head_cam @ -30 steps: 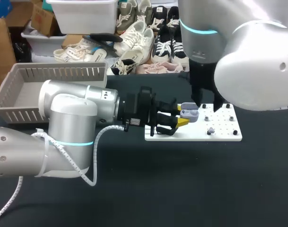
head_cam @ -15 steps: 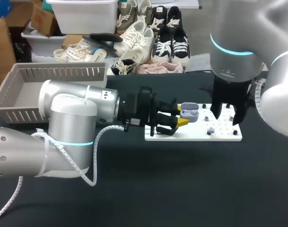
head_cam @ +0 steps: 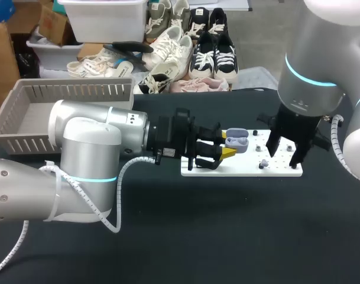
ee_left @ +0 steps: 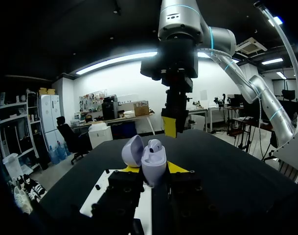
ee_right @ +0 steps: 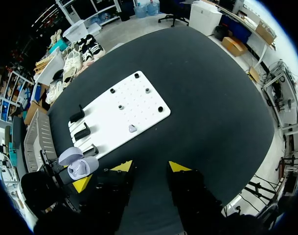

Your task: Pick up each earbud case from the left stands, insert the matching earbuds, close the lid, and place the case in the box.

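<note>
At mid-frame in the head view, the left arm (head_cam: 85, 136) lies across the black bench (head_cam: 227, 236). The left jaws are clenched on the lavender earbud case (head_cam: 237, 142), its lid open, above the middle of the white perforated plastic board (head_cam: 283, 170). In the left wrist view the case (ee_left: 152, 161) sits upright between the two fingers, lid (ee_left: 132, 149) tipped back. The right arm (head_cam: 310, 77) comes down at the frame's right, and the right jaws hang released above the board's right half with nothing between them. A small grey earbud (head_cam: 263, 163) lies on the board (ee_right: 109, 122) ahead of the right jaws (ee_right: 132, 129). The grey slatted plastic box (head_cam: 67, 89) stands at the far left.
</note>
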Tool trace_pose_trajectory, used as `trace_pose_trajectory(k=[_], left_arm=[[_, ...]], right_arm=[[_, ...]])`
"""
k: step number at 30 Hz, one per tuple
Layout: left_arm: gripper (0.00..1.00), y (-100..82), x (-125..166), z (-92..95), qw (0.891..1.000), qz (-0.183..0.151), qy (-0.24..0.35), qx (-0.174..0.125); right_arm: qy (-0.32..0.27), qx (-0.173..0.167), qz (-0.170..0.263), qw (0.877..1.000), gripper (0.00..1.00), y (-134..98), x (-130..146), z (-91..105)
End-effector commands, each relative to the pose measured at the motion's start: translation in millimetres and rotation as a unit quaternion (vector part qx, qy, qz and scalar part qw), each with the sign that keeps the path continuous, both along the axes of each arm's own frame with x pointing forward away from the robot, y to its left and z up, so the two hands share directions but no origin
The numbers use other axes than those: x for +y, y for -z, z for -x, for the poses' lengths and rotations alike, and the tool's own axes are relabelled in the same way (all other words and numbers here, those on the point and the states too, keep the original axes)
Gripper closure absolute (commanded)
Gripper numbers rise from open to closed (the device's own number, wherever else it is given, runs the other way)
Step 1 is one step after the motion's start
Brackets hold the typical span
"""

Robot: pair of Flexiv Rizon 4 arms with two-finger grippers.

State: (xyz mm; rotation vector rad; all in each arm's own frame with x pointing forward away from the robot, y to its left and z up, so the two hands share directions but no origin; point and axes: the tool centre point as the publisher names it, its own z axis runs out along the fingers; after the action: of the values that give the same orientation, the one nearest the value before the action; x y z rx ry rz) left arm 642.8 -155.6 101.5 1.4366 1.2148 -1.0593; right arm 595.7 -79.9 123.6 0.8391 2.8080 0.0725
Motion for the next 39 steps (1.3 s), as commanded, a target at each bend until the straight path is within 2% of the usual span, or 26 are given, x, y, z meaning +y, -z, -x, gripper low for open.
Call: trace_pose_trajectory(k=[1,13,39], left_arm=[[1.0,3.4,4,2.9,1.0,-0.002,0.006,-0.001],[1.0,11.2,23,10.6,1.0,-0.007,0.009,0.003],[1.0,13.8,31,26.1,1.0,0.001,0.007,-0.004]], right_arm=[[0.001,-0.001,0.001,1.0,0.6,7,4,-2.1],[0.007,0.006,0.008,1.0,0.6,21,9,-10.7],[0.025,0.009,0.012,1.0,0.59,53,11,-41.7]])
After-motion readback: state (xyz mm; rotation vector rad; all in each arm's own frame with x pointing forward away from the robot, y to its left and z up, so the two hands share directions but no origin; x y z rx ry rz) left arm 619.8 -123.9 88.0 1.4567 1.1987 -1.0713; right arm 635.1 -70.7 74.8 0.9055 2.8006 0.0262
